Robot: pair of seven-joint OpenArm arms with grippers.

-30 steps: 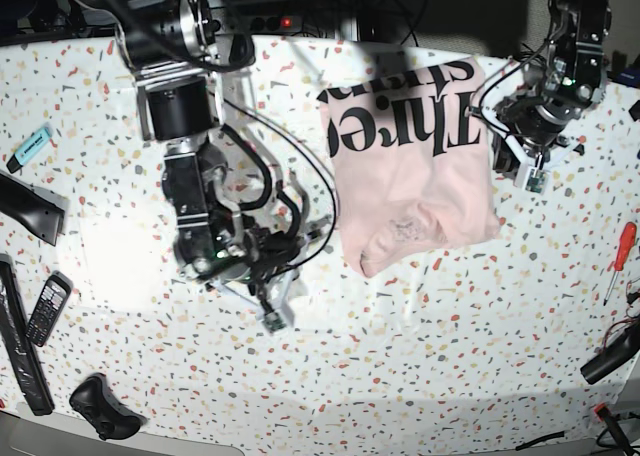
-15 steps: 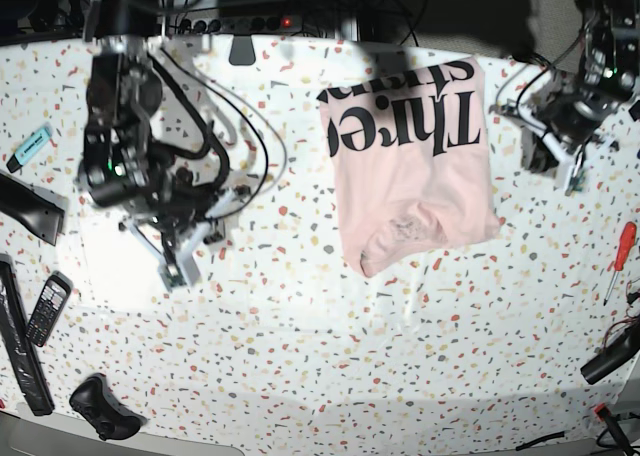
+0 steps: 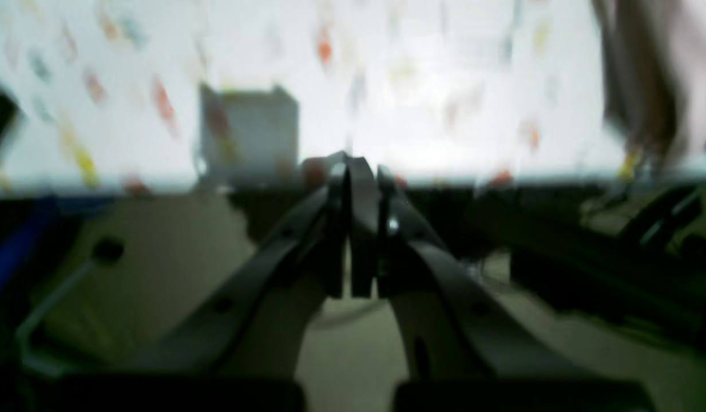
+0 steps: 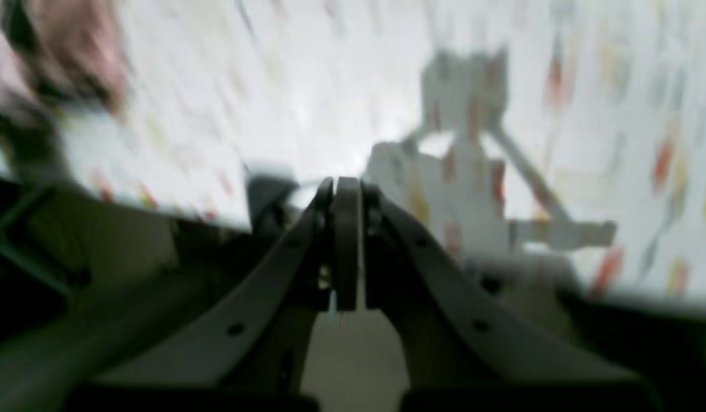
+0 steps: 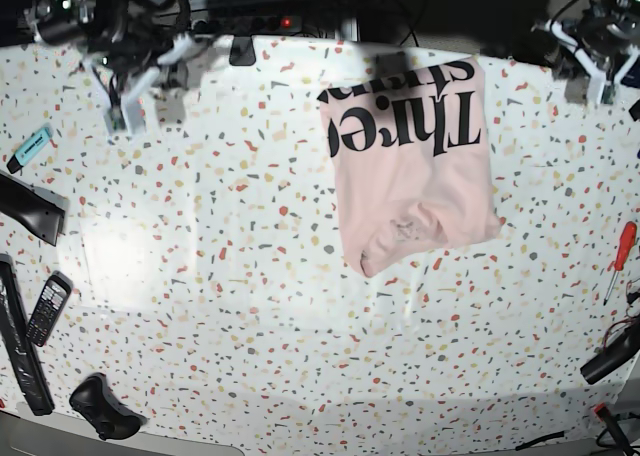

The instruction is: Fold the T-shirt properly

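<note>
The worktop carries the T-shirt, folded into a rough rectangle right of centre, lettering upward. Folding is judged essentially done; only tidying remains. The left gripper and right gripper are seen pressed together, empty.

The right gripper, earlier low at the left of the T-shirt, is drawn back to the far edge; the left gripper is withdrawn from its right side
</note>
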